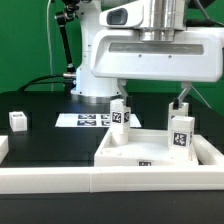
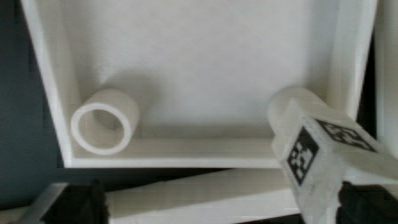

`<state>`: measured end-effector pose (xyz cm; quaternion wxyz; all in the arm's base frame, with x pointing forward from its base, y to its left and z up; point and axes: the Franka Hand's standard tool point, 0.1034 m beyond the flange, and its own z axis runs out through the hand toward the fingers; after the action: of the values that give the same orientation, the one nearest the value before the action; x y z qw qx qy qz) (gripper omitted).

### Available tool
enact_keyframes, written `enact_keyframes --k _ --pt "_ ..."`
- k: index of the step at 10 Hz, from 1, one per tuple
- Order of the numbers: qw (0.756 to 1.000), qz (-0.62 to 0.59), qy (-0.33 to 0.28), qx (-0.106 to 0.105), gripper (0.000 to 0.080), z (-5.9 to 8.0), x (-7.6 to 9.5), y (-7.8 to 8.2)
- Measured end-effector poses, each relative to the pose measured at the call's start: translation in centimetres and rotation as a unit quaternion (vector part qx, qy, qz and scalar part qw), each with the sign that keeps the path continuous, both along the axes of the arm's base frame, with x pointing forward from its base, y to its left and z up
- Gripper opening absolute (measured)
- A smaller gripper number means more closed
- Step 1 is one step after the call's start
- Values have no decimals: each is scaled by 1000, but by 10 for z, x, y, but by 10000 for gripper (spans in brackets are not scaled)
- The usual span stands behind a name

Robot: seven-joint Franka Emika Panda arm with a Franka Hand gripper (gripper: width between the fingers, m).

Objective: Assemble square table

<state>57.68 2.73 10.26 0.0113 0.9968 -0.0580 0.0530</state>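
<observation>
The white square tabletop slab [image 1: 135, 152] lies flat in front of the arm, a tag on its near edge. Three white tagged legs stand upright in it: one at the back towards the exterior view's left [image 1: 120, 114], two at the right [image 1: 181, 131]. My gripper [image 1: 180, 100] hangs above the slab. In the wrist view the slab's recessed face [image 2: 214, 60] fills the frame. An empty socket shows at the left. A tagged right leg [image 2: 320, 145] reaches down beside one dark finger [image 2: 366, 198]. The jaws stand wide apart; the gripper [image 2: 217, 205] is open.
A fourth, loose leg [image 1: 17, 121] stands on the black table at the exterior view's left. The marker board [image 1: 88, 120] lies behind the slab. Long white border rails [image 1: 60, 180] run along the front. The robot's base [image 1: 95, 80] stands behind.
</observation>
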Motion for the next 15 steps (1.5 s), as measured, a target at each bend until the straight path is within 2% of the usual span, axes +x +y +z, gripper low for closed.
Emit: enact_keyframes --k 2,4,7,8,9,10,11,15 --pt "999 45 2 -7 649 -1 -9 -35" --pt "999 42 2 -6 649 -2 -9 -32" --pt "999 43 4 -11 649 -2 -11 -59" --pt "992 122 8 -22 649 -4 -16 -86" --pt "987 155 13 -28 649 -5 -21 -120" --pt "983 180 17 -33 649 -9 -25 -145" --pt "982 183 24 -32 649 -10 -23 -154" --pt "982 183 28 -31 649 -13 -29 -154"
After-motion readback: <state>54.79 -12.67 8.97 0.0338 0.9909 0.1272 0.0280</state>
